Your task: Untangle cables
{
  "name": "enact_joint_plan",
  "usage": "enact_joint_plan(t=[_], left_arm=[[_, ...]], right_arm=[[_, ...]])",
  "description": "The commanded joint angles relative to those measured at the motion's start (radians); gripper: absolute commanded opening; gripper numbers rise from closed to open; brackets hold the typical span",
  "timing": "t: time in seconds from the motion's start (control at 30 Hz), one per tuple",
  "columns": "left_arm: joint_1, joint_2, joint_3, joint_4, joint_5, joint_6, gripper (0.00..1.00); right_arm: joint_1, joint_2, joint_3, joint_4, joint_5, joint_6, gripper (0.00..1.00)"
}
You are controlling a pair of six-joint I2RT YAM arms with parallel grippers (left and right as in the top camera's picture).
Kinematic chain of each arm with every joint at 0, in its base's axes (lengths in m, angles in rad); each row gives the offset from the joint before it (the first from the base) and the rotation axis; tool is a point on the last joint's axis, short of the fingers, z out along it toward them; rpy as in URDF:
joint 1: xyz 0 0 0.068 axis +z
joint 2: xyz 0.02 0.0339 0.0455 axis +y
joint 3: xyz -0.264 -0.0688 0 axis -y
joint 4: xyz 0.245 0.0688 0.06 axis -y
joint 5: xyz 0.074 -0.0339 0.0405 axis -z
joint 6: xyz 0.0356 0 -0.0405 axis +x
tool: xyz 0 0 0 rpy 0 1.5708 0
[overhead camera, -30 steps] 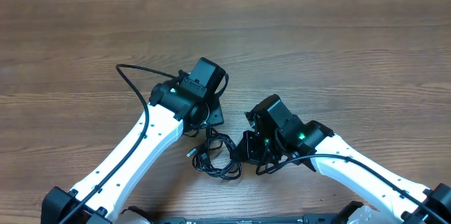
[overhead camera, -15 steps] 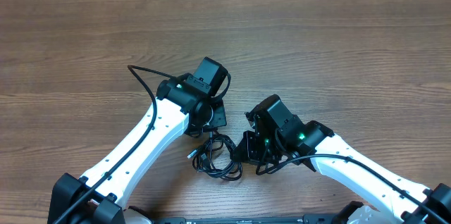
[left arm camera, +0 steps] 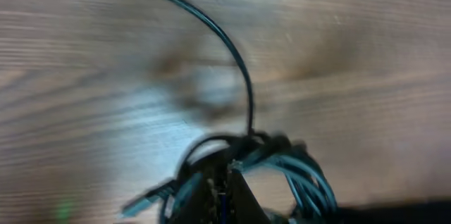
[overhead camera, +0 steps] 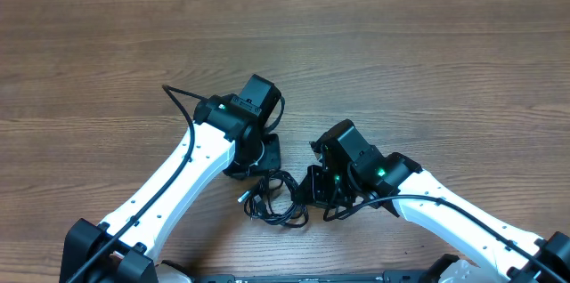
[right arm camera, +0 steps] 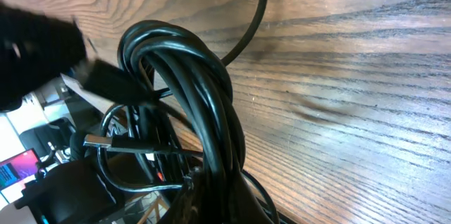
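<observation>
Wood table (overhead camera: 427, 52), two white arms coming in from the near edge, and the cables (overhead camera: 274, 201) sitting in a small black knot right between them, close to the near side. So that's where the mess is: just in front of the left gripper (overhead camera: 264, 154) and just left of the right gripper (overhead camera: 313, 187), with both heads crowded in on it.

From overhead the tangle looks like a few loose loops piled on each other, with a pale plug (overhead camera: 240, 192) poking out on its left side.

Left wrist view is pretty blurry. The left gripper (left arm camera: 227, 185) has its jaws pressed together right at the knot, and the cables (left arm camera: 296, 175) bunch up around its tip. Can't tell whether a cord is actually pinched in there or just lying against it. One strand (left arm camera: 232, 48) arcs away from the knot across the table toward the top left.

Right wrist view is much sharper. The cables (right arm camera: 204, 104) show as a thick bundle of several cords looping up and over, and the bundle runs straight down into the right gripper at the bottom of the frame, which is clamped on it. A silvery plug (right arm camera: 95, 141) sticks out on the left of the bundle, and a single strand (right arm camera: 259, 9) curves off across the wood toward the top.
</observation>
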Motion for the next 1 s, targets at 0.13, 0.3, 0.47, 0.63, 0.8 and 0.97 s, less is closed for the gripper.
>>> enact_joint_plan(t=[0.13,0.3,0.47,0.63,0.8,0.97], left_arm=[[-0.036,0.001,0.011,-0.038,0.105,0.084,0.04],[-0.133,0.001,0.003,-0.047,-0.027,0.030,0.05],[-0.211,0.001,-0.034,-0.048,-0.184,-0.129,0.05],[-0.224,0.001,-0.109,-0.027,-0.230,-0.245,0.05],[-0.224,0.001,-0.179,0.079,-0.209,-0.269,0.05],[-0.224,0.001,-0.191,0.174,-0.159,-0.259,0.13]], right_arm=[[0.002,-0.022,0.023,0.021,0.006,0.020,0.06],[0.001,-0.022,0.023,0.050,0.003,0.086,0.06],[0.000,-0.022,0.023,0.046,-0.014,0.109,0.04],[-0.045,-0.022,0.023,0.046,-0.076,0.109,0.04],[-0.116,-0.022,0.023,0.046,-0.148,0.105,0.04],[-0.129,-0.022,0.023,0.044,-0.159,0.105,0.04]])
